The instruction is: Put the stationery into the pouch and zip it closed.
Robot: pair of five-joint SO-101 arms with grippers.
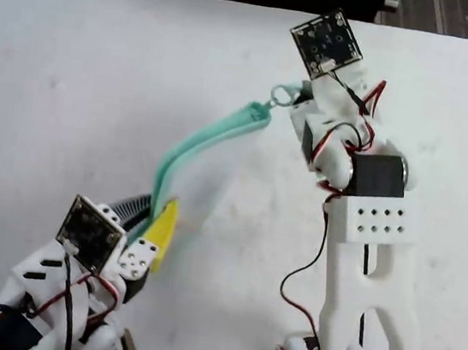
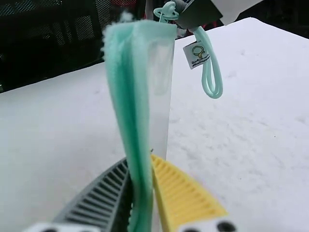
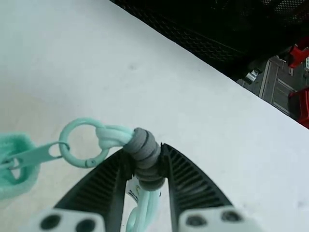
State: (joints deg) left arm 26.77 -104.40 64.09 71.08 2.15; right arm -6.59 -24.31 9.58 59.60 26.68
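The pouch point(image 1: 208, 141) between arms
Left end effector point(image 1: 159, 217) at its near end, right end effector point(image 1: 303, 93) at its far strap point(image 2: 212, 77).

The white table point(image 1: 74, 76) is brightly and evenly lit from above, close to washed out toward its far edge in the high view. Shadows are soft and faint, with only a pale one beside the pouch point(image 1: 204, 141). The room beyond the table's far edge is dark.

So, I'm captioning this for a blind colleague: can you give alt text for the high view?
A mint-green pouch stretches over a white table: the left gripper clamps one end, the right gripper grips the strap by its grey knot.
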